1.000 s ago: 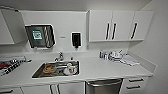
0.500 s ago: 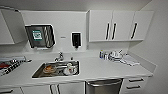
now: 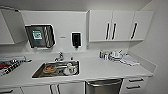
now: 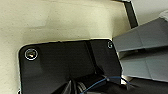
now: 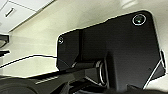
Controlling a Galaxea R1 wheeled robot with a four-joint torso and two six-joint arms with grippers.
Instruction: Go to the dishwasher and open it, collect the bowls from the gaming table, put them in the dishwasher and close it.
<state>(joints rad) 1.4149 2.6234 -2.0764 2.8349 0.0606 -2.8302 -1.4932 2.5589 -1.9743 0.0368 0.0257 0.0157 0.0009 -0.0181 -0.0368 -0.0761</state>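
The dishwasher [image 3: 103, 86] sits under the white counter, right of the sink. Its brushed steel front is closed, and a horizontal bar handle runs along the top edge. I face it from a short way back, looking down over the countertop. The bowls and the gaming table are out of view. In both wrist views I look down on my own dark plate over a pale floor.
A steel sink [image 3: 37, 73] holds several dishes. A dish rack [image 3: 8, 65] stands at the counter's left end, with cups and a cloth [image 3: 117, 57] at the right. White cupboard doors are left of the dishwasher, white drawers right of it. A side wall [image 3: 157, 50] closes the right.
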